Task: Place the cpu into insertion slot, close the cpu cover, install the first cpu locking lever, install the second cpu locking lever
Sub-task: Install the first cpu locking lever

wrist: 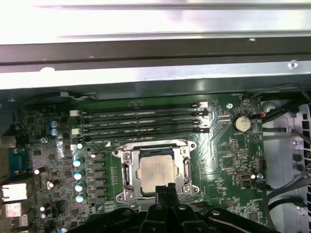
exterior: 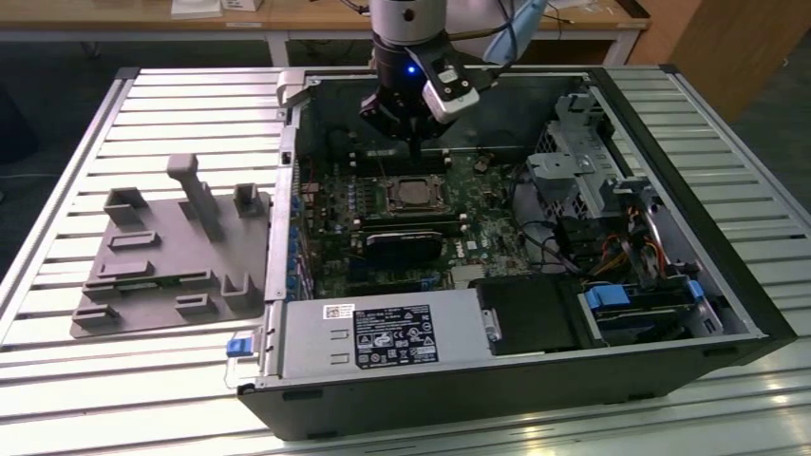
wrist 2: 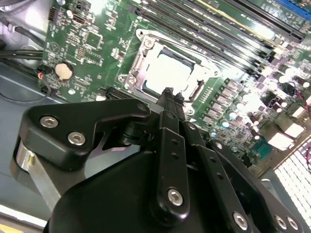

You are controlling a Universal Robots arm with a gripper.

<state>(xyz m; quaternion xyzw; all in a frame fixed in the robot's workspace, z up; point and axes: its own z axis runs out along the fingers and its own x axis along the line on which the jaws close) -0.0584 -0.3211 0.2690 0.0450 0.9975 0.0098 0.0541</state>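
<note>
The cpu (exterior: pixel 408 193) (wrist 2: pixel 167 73) (wrist: pixel 156 171) lies flat in the insertion slot (wrist: pixel 155 152) on the green motherboard inside the open computer case. The silvery cpu cover (wrist: pixel 127 170) (wrist 2: pixel 138 63) lies down around it, framing the chip's metal top. A thin metal lever rod (wrist: pixel 150 142) runs along the cover's edge beside the memory slots. My gripper (exterior: pixel 415 155) (wrist 2: pixel 168 94) (wrist: pixel 165 188) hangs just above the edge of the socket, shut, its narrow fingers pressed together with nothing between them. Its tip covers part of the socket's rim in both wrist views.
Long black memory slots (wrist: pixel 146 119) run beside the socket, with a coin battery (wrist: pixel 241 123) nearby. A power supply (exterior: pixel 380 332) and drive cage (exterior: pixel 633 304) fill the case's near side. A grey fixture plate (exterior: pixel 165 256) lies on the slatted table at the exterior view's left.
</note>
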